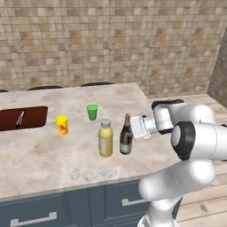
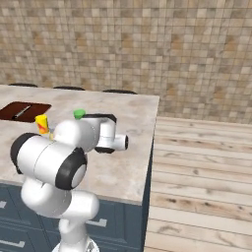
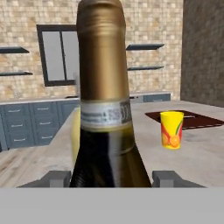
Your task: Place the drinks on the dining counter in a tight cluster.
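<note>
Left base view: counter carries everything; hand sits level against the wine bottle, which stands upright just beside the yellow bottle, mid-counter near the front edge. Hand view has the fingers spread on either side of the bottle's shoulder; contact can't be told. Likely glass: stiff, heavy low down, slick, tall and tippy, breakable. Best hold is around the body below the shoulder, not the thin neck. Yellow cup and green cup stand apart behind.

Wine bottle upright beside yellow bottle — dining counter.
</note>
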